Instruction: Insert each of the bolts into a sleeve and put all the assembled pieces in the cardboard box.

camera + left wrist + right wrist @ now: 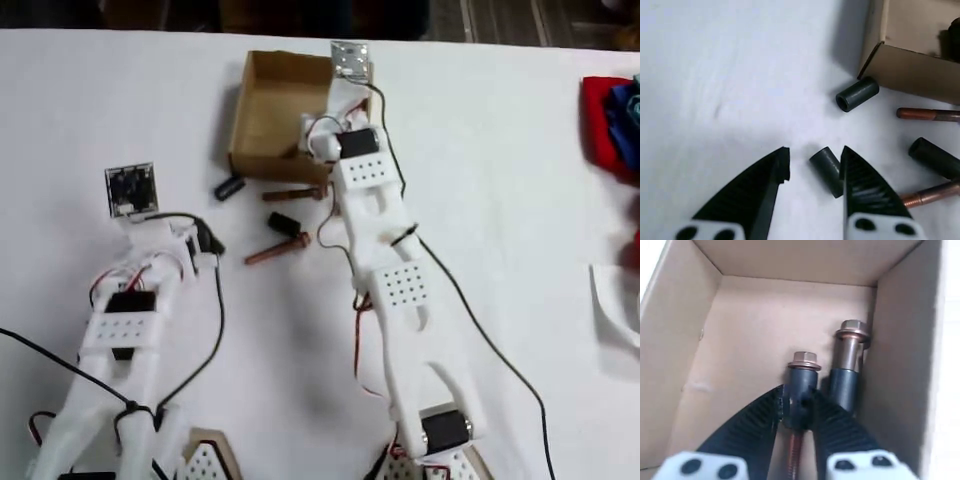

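In the right wrist view my right gripper is shut on an assembled piece, a copper bolt in a black sleeve, held inside the cardboard box. A second assembled piece lies beside it near the box wall. In the left wrist view my left gripper is open over the table, with a loose black sleeve between its fingers, close to one finger. Another sleeve lies by the box corner, a third sleeve farther off. Two bare bolts lie in front of the box.
The right arm stretches from the near edge up to the box, passing next to the loose bolts. The left arm stands at the near left. Red cloth and a white object lie at the right edge.
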